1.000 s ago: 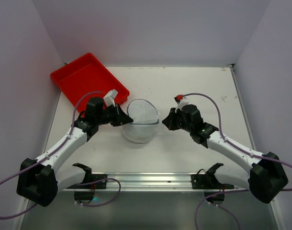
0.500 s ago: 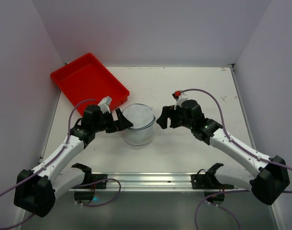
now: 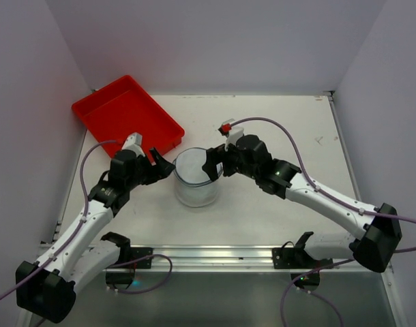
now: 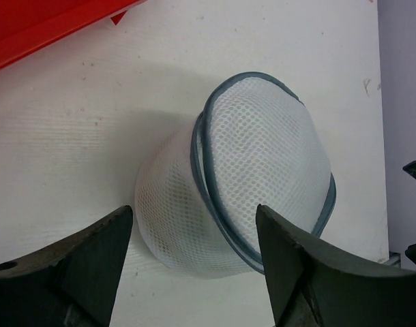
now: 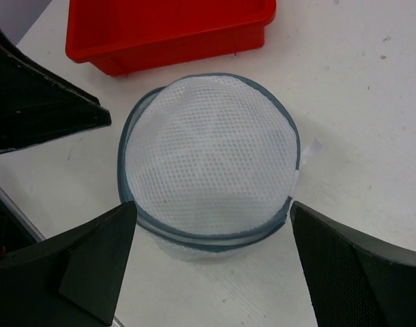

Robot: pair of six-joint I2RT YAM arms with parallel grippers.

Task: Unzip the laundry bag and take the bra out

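The laundry bag (image 3: 196,180) is a small round pouch of white mesh ringed by a grey-blue zip band, standing on the table between both arms. It lies free, with nothing touching it. My left gripper (image 3: 163,167) is open just left of it; in the left wrist view the laundry bag (image 4: 249,184) sits beyond the spread fingers (image 4: 92,262). My right gripper (image 3: 212,165) hovers open over the bag's right rim; the laundry bag (image 5: 208,160) shows between and beyond that gripper (image 5: 213,208). The bra is hidden; no distinct shape shows through the mesh.
A red tray (image 3: 126,114) stands at the back left, close behind the left gripper and the bag; its wall (image 5: 181,51) shows in the right wrist view. Grey walls enclose the table on three sides. A metal rail (image 3: 215,255) runs along the near edge.
Both grippers were shut at the bag's rim and have opened. The left arm has drawn back to the left. The right gripper has moved left over the bag, which has settled round.
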